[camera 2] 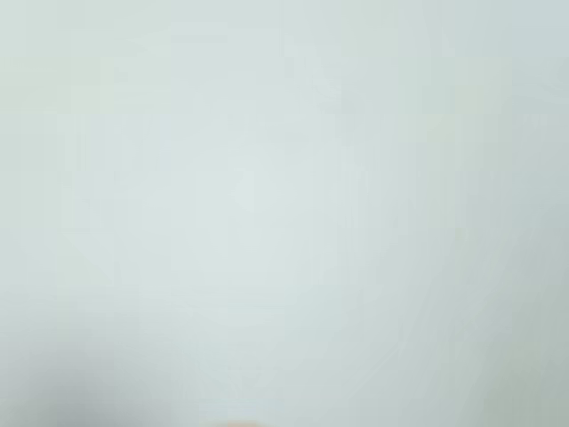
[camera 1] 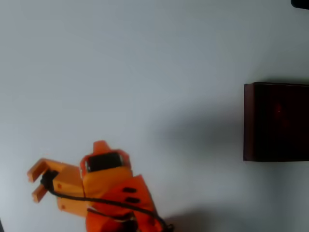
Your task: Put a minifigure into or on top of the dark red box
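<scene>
The pale grey-white table [camera 1: 145,63] took up nearly the whole overhead view, and the wrist view looked onto the same plain surface [camera 2: 284,213].

One dark red box [camera 1: 276,122] sat at the right edge of the overhead view, about halfway down, cut off by the frame on its right side. Its maroon wall showed along the left and bottom edges, and its interior was very dark. A faint reddish smudge [camera 1: 278,110] showed inside, in the upper middle of the dark interior; it was too dim and blurred to say whether it was the minifigure. No other figure could be made out on the table.

One orange arm [camera 1: 113,191] lay in the lower left of the overhead view, well apart from the box, with a black cable running across it toward the bottom edge. Its gripper [camera 1: 35,182] pointed toward the top edge of the frame. Its two fingers [camera 1: 37,169] were closed together, so the jaws were shut and held nothing.

A small dark object [camera 1: 300,3] poked in at the upper right corner.
</scene>
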